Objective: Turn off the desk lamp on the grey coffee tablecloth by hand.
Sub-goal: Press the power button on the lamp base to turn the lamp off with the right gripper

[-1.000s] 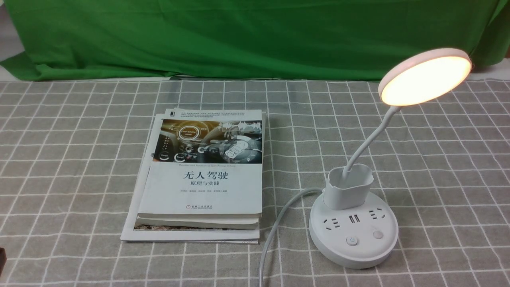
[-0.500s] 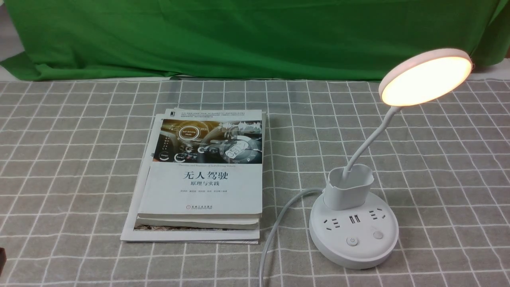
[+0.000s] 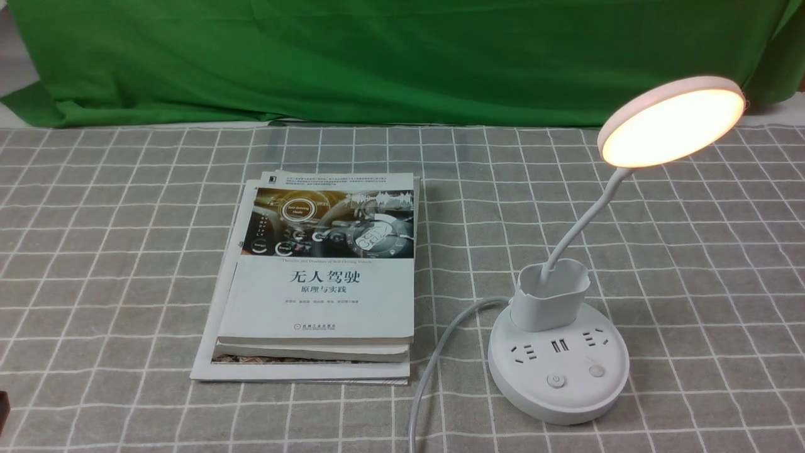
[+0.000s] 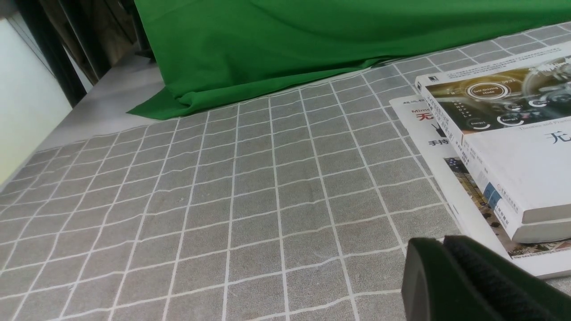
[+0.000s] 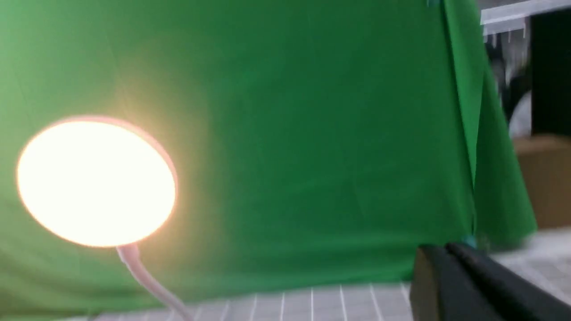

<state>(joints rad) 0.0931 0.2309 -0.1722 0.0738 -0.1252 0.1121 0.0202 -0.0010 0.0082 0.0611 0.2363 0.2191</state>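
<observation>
The white desk lamp stands at the front right of the grey coffee tablecloth [image 3: 692, 251]. Its round head [image 3: 673, 123] is lit and glows warm yellow. A bendy neck runs down into the pen cup [image 3: 550, 299] on the round base [image 3: 604, 402], which has two buttons [image 3: 555, 380] at the front. The lit head also shows, blurred, in the right wrist view [image 5: 96, 183]. My left gripper [image 4: 441, 243] is shut and empty, held well above the table top. My right gripper [image 5: 441, 249] is shut and empty, away from the lamp head. Neither touches the lamp.
A stack of books [image 3: 324, 277] lies left of the lamp; it also shows in the left wrist view [image 4: 513, 133]. The lamp's white cord [image 3: 434, 358] runs from the base to the front edge. A plain green cloth [image 3: 377, 56] hangs along the back.
</observation>
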